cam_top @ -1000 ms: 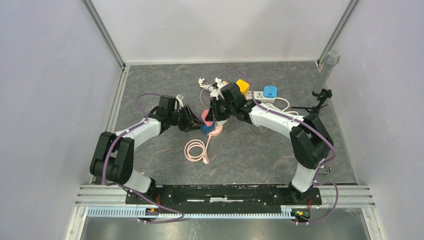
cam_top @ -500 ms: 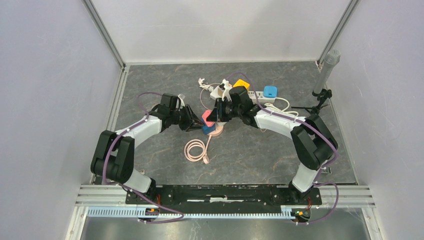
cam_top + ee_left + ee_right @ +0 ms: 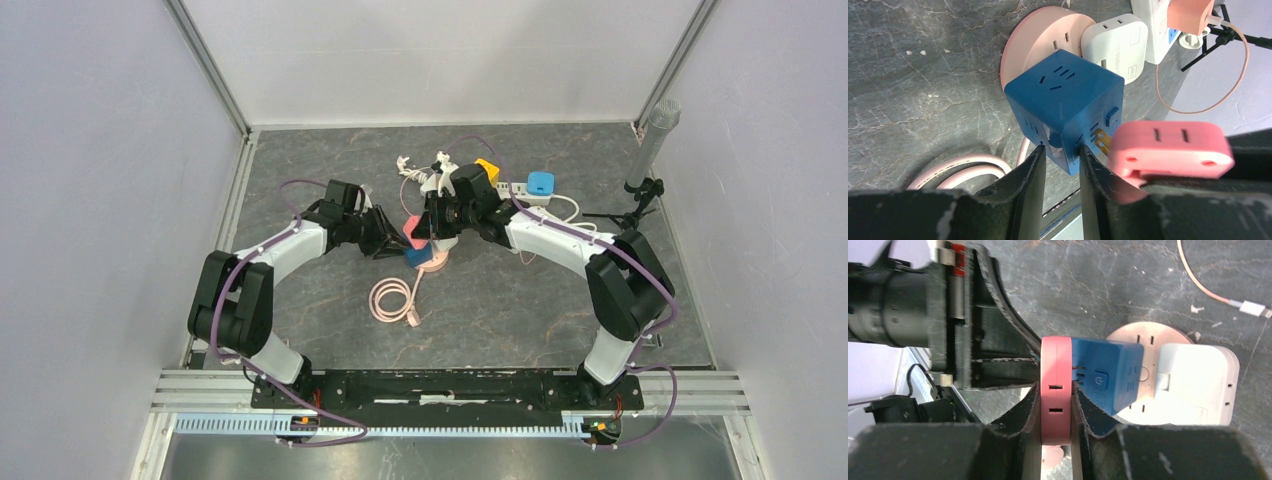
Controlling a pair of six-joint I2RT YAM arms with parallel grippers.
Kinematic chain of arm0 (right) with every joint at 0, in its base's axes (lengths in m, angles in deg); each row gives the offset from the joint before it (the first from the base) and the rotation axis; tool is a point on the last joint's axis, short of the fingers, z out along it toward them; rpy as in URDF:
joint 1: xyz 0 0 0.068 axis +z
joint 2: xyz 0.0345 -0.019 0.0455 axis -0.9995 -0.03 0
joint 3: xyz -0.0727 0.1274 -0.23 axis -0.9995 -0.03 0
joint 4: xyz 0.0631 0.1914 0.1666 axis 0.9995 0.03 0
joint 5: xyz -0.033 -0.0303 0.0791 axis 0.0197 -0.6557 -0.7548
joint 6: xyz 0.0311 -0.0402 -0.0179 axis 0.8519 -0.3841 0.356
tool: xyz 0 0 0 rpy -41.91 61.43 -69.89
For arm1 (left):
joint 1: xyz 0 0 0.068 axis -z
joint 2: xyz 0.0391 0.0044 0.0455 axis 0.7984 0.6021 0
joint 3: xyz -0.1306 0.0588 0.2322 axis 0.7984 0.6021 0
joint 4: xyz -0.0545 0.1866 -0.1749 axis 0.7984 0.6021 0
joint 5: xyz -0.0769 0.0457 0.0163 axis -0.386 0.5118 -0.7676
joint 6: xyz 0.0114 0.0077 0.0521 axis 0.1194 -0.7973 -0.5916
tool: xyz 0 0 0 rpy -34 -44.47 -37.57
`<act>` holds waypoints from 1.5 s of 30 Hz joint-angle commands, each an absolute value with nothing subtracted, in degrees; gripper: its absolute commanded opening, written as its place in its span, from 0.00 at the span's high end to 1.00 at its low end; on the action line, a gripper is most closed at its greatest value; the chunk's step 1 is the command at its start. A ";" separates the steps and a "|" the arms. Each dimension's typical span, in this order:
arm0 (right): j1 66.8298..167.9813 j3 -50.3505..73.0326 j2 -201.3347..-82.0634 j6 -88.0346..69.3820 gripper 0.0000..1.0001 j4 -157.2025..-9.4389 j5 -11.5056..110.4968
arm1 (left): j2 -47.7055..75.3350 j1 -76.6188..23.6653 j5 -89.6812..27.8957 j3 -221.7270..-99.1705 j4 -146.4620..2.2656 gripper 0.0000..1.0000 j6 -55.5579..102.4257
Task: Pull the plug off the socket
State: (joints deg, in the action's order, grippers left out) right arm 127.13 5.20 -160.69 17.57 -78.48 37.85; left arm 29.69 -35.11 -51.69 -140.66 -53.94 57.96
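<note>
A pink plug [image 3: 411,232] sits in the side of a blue cube socket [image 3: 415,257], which stands on a round pink base [image 3: 434,263]. In the left wrist view the plug [image 3: 1168,147] is partly out, with brass prongs [image 3: 1101,140] showing between it and the cube [image 3: 1068,95]. My right gripper [image 3: 428,228] is shut on the pink plug [image 3: 1055,390], one finger on each flat face. My left gripper [image 3: 386,243] is part open at the near corner of the blue cube, as the left wrist view [image 3: 1060,150] shows.
A white adapter [image 3: 1195,382] is plugged into the round base [image 3: 1133,335] beside the cube. A coiled pink cable [image 3: 395,298] lies in front. A white power strip [image 3: 520,190] with orange [image 3: 487,170] and blue [image 3: 541,182] plugs lies behind. A grey pole [image 3: 652,140] stands at the right.
My right wrist swung a little right, then back left, still holding the pink plug. My left arm shifted slightly away from me. The cube and base stay in place.
</note>
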 commanded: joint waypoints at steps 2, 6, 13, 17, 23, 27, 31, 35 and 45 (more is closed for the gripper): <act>125.65 6.63 -158.04 19.87 1.00 -87.47 30.99 | 36.38 -35.13 -33.64 -137.49 -39.29 0.64 51.24; 124.86 6.99 -158.97 21.06 1.00 -85.93 30.26 | 36.73 -35.05 -34.11 -138.00 -39.28 0.63 51.25; 124.59 8.04 -153.75 15.04 1.00 -82.48 37.54 | 35.22 -35.05 -38.22 -139.62 -42.40 0.58 51.23; 124.05 7.25 -150.32 10.35 1.00 -79.00 39.58 | 33.24 -35.07 -43.30 -143.28 -45.20 0.48 51.05; 123.47 1.23 -143.88 2.06 1.00 -71.76 42.45 | 29.03 -35.13 -44.62 -150.44 -46.01 0.31 51.50; 123.11 -2.84 -139.37 -3.14 1.00 -64.31 44.30 | 25.07 -35.31 -40.02 -153.75 -44.41 0.20 50.81; 122.93 -7.62 -134.63 -7.56 1.00 -58.16 42.89 | 20.68 -35.83 -32.94 -155.28 -42.14 0.10 48.89; 122.95 -12.35 -130.49 -8.59 1.00 -53.96 39.60 | 17.12 -36.42 -24.46 -156.42 -40.02 0.00 46.14; 121.24 -25.79 -121.00 0.35 1.00 -52.16 41.74 | 12.64 -40.78 -16.22 -157.28 -38.74 0.00 41.68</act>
State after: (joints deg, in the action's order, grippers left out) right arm 122.65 -22.51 -125.54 -4.33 -53.24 39.44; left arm 14.35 -39.22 -20.13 -155.41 -39.30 46.20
